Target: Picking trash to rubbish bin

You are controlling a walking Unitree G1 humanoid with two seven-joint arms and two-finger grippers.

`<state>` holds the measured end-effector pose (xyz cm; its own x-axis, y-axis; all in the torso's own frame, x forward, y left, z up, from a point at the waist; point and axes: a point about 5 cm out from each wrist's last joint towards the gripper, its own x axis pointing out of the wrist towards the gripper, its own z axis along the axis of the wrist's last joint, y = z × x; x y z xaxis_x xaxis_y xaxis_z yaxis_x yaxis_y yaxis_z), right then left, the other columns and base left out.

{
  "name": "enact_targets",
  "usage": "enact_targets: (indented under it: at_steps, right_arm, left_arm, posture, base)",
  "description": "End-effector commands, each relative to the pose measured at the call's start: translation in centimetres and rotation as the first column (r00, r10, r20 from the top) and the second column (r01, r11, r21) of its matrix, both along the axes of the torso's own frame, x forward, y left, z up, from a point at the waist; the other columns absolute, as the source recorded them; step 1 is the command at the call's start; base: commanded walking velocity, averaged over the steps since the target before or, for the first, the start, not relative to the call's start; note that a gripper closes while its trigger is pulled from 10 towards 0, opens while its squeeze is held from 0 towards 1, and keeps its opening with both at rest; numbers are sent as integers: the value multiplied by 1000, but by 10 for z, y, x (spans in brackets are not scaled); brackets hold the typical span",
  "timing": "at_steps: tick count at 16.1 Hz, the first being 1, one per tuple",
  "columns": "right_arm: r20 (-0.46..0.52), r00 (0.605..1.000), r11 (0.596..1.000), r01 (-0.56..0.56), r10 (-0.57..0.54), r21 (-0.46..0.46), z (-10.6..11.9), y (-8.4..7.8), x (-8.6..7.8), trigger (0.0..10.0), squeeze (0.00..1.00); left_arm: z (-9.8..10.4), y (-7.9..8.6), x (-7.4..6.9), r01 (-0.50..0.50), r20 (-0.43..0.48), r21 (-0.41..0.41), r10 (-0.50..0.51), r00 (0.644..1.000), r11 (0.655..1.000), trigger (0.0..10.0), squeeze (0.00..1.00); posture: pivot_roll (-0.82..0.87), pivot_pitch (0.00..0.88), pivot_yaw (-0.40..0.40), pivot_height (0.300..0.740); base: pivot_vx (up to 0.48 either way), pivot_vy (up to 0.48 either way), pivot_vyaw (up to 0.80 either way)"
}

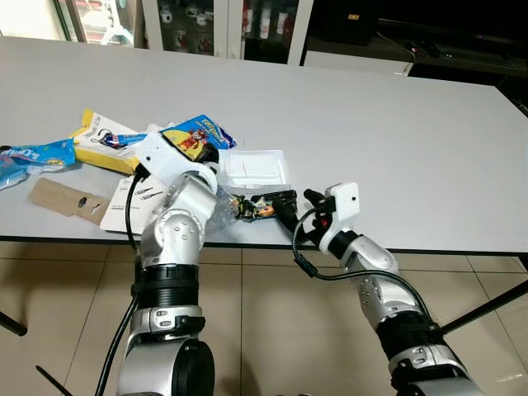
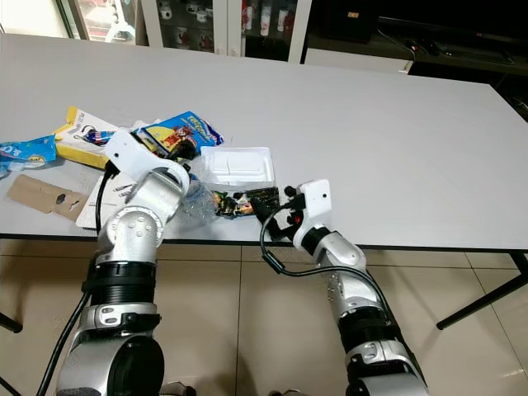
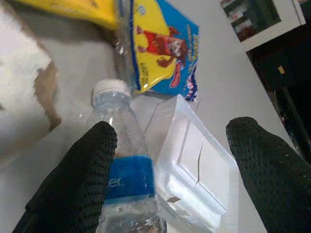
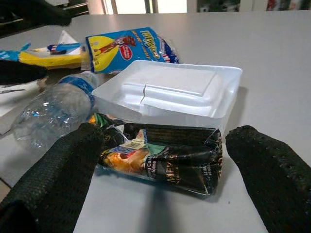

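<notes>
A dark snack wrapper (image 4: 163, 158) lies near the front edge of the white worktop (image 1: 396, 140), just in front of a white foam box (image 4: 170, 90). A clear plastic bottle (image 3: 127, 179) with a blue label lies on its side just beside the box and the wrapper. Behind them sits a blue and yellow snack bag (image 1: 198, 136), then a yellow packet (image 1: 103, 148), a piece of brown card (image 1: 66, 198) and another blue bag (image 1: 33, 157) near the left edge. The floor (image 1: 264, 313) under the worktop has pale tiles, and glass cabinets (image 1: 223, 25) stand at the back of the room. The right tool (image 4: 163, 174) is wide open, with one black finger on each side of the wrapper, and I cannot tell if they touch it. The left tool (image 3: 167, 165) is wide open too, over the bottle and the box, with one finger (image 3: 82, 179) close by the bottle, and it holds nothing
</notes>
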<state>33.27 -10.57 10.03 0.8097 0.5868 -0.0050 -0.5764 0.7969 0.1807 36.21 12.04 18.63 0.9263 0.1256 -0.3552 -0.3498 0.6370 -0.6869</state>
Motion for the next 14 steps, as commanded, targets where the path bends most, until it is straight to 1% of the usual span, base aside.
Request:
enact_targets:
  at_steps: [1,2,4,6,10,14]
  right_arm:
    - [2,1000,1000,-8,8,15,2,-3,-1,10000,0]
    - [2,1000,1000,-16,16,19,2,-1,-2,10000,0]
    - [0,1000,999,-22,22,25,1,1,-3,10000,0]
    - [-4,1000,999,-22,22,31,0,2,-4,10000,0]
    - [-7,1000,999,-25,26,38,0,4,-5,10000,0]
    - [-11,1000,999,-24,25,44,0,5,-6,10000,0]
  left_arm:
    - [14,-70,-8,147,-5,-200,-151,989,969,10000,0]
    - [11,-72,-9,150,-30,-227,-161,987,962,10000,0]
    - [6,-74,-11,146,-71,-252,-168,983,957,10000,0]
    - [7,-77,-12,165,-73,-263,-190,979,951,10000,0]
    - [-6,-91,-14,222,-132,-322,-276,952,920,10000,0]
    - [-17,-94,-11,242,-184,-345,-319,930,907,10000,0]
  posture:
    - [-48,65,-89,740]
    - [-48,65,-87,740]
    - [-49,65,-83,740]
    - [-46,65,-82,740]
    - [-47,67,-78,740]
    - [-52,69,-72,740]
  base:
    - [0,0,0]
    - [0,0,0]
    - [0,0,0]
    - [0,0,0]
    - [0,0,0]
    - [0,0,0]
